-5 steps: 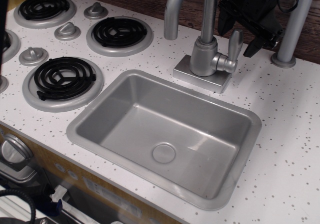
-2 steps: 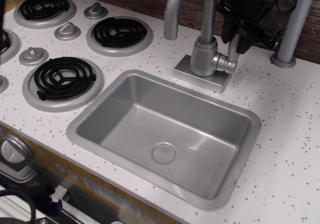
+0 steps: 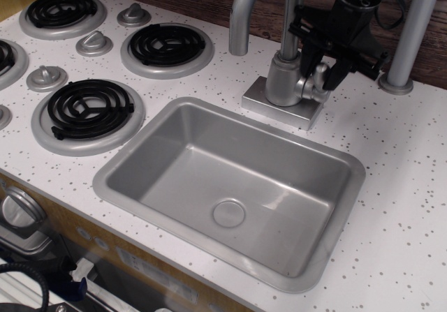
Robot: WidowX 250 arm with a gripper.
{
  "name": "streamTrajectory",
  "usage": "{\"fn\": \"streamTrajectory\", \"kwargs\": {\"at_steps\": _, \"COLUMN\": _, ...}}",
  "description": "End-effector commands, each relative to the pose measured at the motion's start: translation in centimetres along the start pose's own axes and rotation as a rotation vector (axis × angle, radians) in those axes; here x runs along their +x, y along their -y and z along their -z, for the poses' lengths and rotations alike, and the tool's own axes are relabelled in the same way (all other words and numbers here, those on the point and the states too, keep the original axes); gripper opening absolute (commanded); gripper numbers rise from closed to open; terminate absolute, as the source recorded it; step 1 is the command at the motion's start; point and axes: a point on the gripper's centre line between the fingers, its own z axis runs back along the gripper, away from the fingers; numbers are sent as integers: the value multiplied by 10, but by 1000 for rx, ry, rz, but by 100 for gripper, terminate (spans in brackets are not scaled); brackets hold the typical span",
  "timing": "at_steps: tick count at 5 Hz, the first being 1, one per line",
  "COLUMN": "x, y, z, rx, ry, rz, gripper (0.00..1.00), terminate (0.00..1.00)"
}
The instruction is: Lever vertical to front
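Observation:
The faucet [image 3: 285, 78] stands on its square base behind the sink [image 3: 209, 151]. The lever [image 3: 320, 73] is a short silver-grey rod on the faucet's right side pivot, now tipped forward. Its rounded tip shows between the black fingers. My gripper [image 3: 320, 66] has come down from above and straddles the lever, with one finger [image 3: 306, 62] on its left and the other on its right. The jaws look open around the rod, with no clear squeeze on it.
The curved spout [image 3: 241, 12] rises to the left of the gripper. A grey upright post [image 3: 408, 40] stands at the back right. Black coil burners [image 3: 89, 107] and grey stove knobs [image 3: 93, 43] lie at the left. A wooden wall runs along the back.
My gripper has moved left and down from behind the faucet until its fingers sit on both sides of the lever. The lever itself has turned forward.

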Motion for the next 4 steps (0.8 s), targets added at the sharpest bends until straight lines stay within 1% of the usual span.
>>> {"fn": "streamTrajectory", "kwargs": {"at_steps": 1, "x": -7, "y": -11, "z": 13, "rx": -54, "ry": 1, "rz": -59, "gripper": 0, "terminate": 0}}
{"fn": "streamTrajectory", "kwargs": {"at_steps": 2, "x": -12, "y": -10, "z": 21, "rx": -75, "ry": 21, "rz": -76, "gripper": 0, "terminate": 0}}
{"fn": "streamTrajectory", "kwargs": {"at_steps": 3, "x": -14, "y": -9, "z": 22, "rx": -74, "ry": 29, "rz": -79, "gripper": 0, "terminate": 0}}
{"fn": "streamTrajectory", "kwargs": {"at_steps": 4, "x": -17, "y": -9, "z": 9, "rx": -33, "ry": 18, "rz": -83, "gripper": 100, "terminate": 0}}
